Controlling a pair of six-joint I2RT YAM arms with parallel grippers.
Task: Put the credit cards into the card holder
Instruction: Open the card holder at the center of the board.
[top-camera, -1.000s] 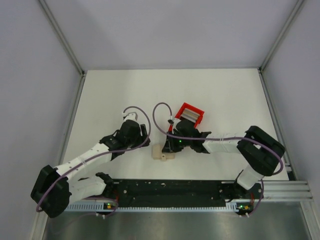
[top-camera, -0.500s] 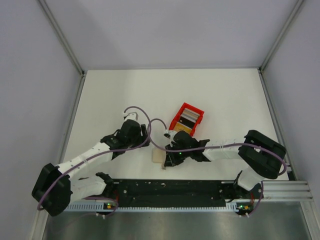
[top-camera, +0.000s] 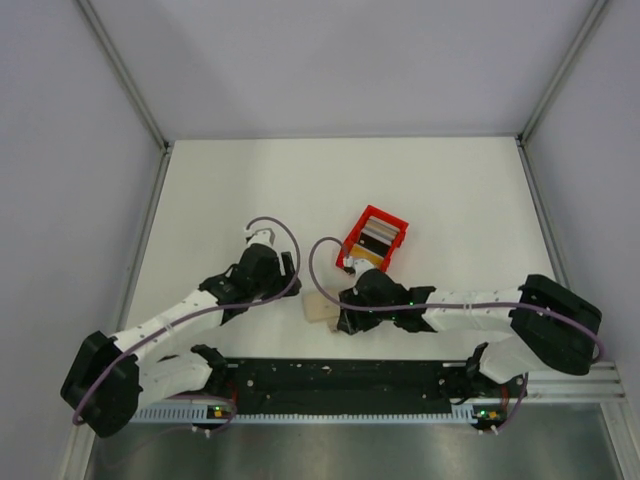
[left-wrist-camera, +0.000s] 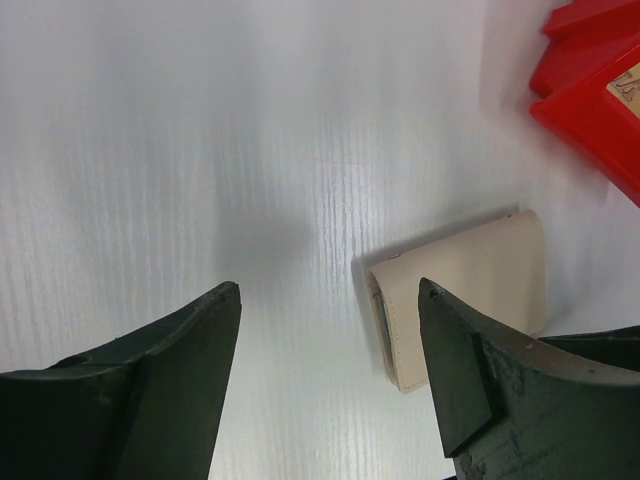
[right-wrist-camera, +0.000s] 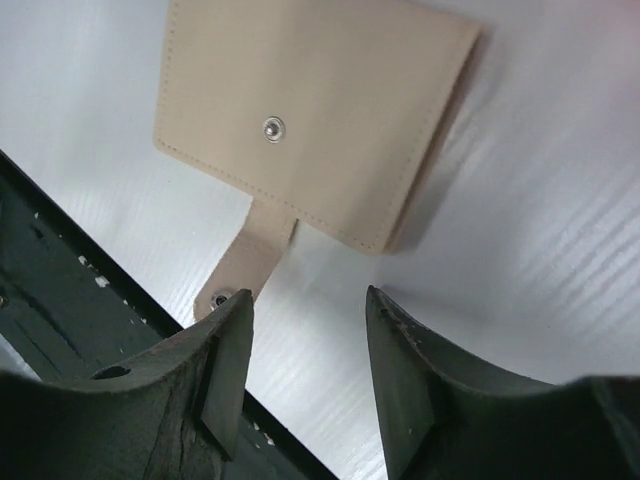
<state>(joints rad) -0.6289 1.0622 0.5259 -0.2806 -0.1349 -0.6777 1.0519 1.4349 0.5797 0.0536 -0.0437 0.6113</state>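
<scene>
Both the left gripper (left-wrist-camera: 328, 300) and the right gripper (right-wrist-camera: 308, 310) have jaws spread wide, holding nothing. The small beige soft folding card holder (right-wrist-camera: 310, 120) lies folded flat on the white surface (top-camera: 450, 200) between them, its snap strap unfastened toward the black rail. Several mixed-colour plastic credit cards (top-camera: 372, 240) sit in a red open-topped plastic tray (top-camera: 388, 216) just beyond.
</scene>
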